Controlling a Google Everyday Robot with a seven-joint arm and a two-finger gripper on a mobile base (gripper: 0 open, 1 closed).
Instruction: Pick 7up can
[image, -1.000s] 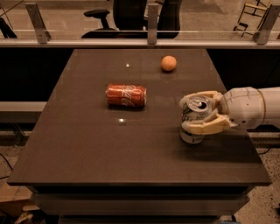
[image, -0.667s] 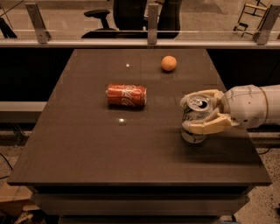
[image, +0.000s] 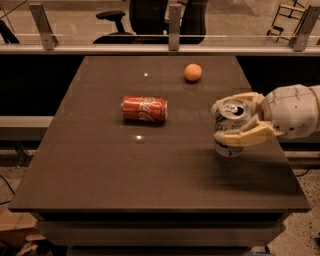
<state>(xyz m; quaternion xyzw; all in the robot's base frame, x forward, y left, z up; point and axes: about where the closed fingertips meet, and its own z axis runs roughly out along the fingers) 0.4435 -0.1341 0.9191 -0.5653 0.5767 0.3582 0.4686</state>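
By right table (image: 100, 165) edge, gripper (image: 220, 123) around 7up can (image: 233, 109), label part-hidden.

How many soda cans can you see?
2. The red Coca-Cola can lies on its side in the middle of the table. The 7up can is upright near the right edge, clamped in the gripper. None seem hidden.

The gripper (image: 217, 123), closed round the 7up can (image: 234, 110), is formed of two cream, tapered fingers (image: 250, 136). Behind the jaws, a rounded pale-grey wrist housing (image: 292, 110) with faint panel seams is seen.
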